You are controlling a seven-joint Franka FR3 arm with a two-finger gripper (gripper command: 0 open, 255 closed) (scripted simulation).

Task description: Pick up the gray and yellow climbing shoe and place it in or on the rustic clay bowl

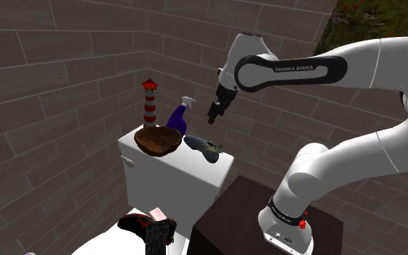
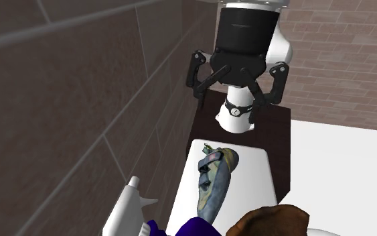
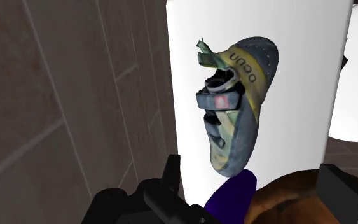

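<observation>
Overhead, the shoulder view takes in a striped lighthouse figurine [image 1: 150, 103], blue spray bottle [image 1: 178, 116] and brown clay bowl [image 1: 159, 140] on the white tank [image 1: 173, 177]; the wrist view adds straps and a lettered yellow heel band on the gray and yellow climbing shoe [image 3: 234, 108]. It lies flat on the tank's lid, nearer the wall-side edge, bare lid beside it; the gripper [image 1: 215, 112] hangs above the tank, clear of the shoe, fingers [image 2: 199, 86] spread, arm arched over from the stand [image 1: 227, 214].

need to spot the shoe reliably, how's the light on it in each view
Wrist view: the climbing shoe is evenly lit, its grey and yellow plain against the bright white lid, no glare. Shoulder view: it looks dark, colours muted. Second exterior view: well lit, the wall beside it dim.
</observation>
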